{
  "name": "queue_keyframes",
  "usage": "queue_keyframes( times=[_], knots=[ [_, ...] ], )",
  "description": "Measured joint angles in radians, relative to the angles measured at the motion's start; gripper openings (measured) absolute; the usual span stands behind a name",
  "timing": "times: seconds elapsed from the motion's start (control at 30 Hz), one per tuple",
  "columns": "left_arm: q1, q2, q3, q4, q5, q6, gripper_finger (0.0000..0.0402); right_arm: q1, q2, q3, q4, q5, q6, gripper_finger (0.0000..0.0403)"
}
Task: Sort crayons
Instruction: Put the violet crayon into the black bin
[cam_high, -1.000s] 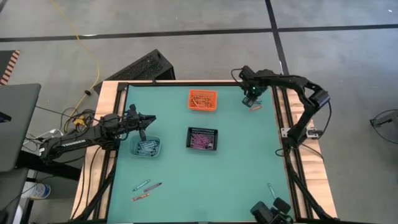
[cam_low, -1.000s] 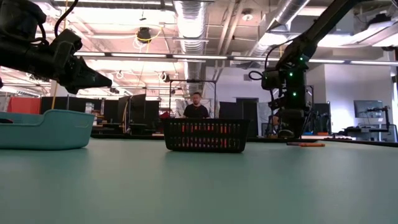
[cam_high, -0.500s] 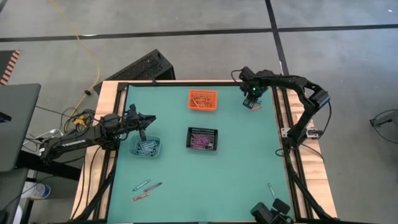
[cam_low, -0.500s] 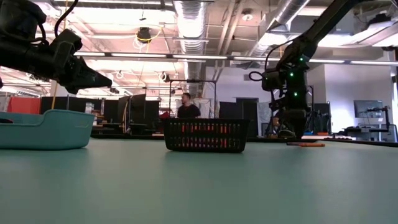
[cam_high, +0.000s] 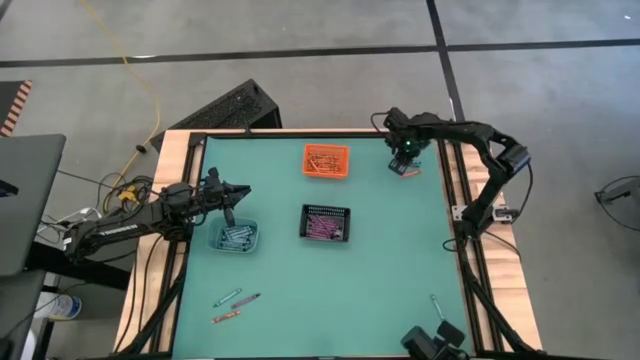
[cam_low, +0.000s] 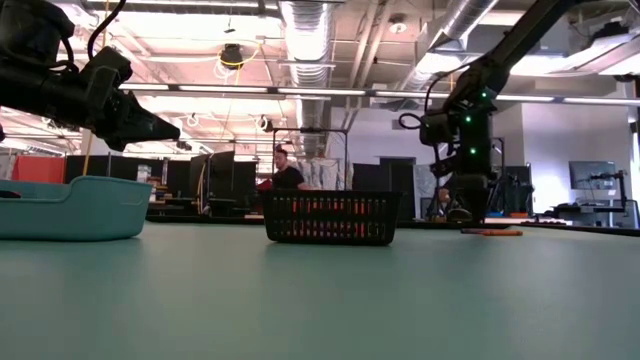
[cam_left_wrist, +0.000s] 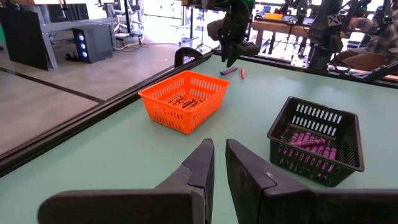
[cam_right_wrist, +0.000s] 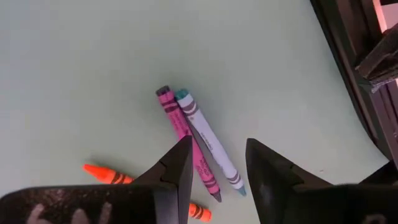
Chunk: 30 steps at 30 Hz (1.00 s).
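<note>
Three loose crayons lie flat on the green table near its far right corner: a pink one (cam_right_wrist: 186, 138), a blue one (cam_right_wrist: 208, 143) beside it and an orange one (cam_right_wrist: 118, 180). My right gripper (cam_right_wrist: 217, 152) hangs open just above them, pointing steeply down, its fingers over the pink and blue pair without touching. In the high view it (cam_high: 405, 163) stands over these crayons (cam_high: 410, 173). My left gripper (cam_left_wrist: 217, 149) is shut, level and holding nothing, above the clear bin (cam_high: 234, 237) at the left.
An orange bin (cam_high: 326, 160) with orange crayons stands at the far middle, and a black bin (cam_high: 326, 222) with purple ones at the centre. More loose crayons (cam_high: 236, 300) lie near the front left, and one (cam_high: 436, 305) near the front right. A person moves in the room behind the table.
Both arms have kept still. The person in the room behind the table has walked toward the left.
</note>
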Motion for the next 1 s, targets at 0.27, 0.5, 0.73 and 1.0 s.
queue_keyframes(
  times=[0.27,0.5,0.73,1.0],
  knots=[
    [0.0,0.0,0.0,0.0,0.0,0.0,0.0029,0.033,0.0,0.0,0.037,0.0,0.042,0.014],
    [0.0,0.0,0.0,0.0,0.0,0.0,0.0029,0.049,0.0,0.0,0.024,-0.025,0.057,0.014],
    [0.0,0.0,0.0,0.0,0.0,0.0,0.0029,0.052,0.001,0.0,-0.025,-0.042,0.069,0.014],
    [0.0,0.0,0.0,0.0,0.0,0.0,0.0029,0.041,0.033,0.001,-0.024,-0.048,0.04,0.014]
  ],
)
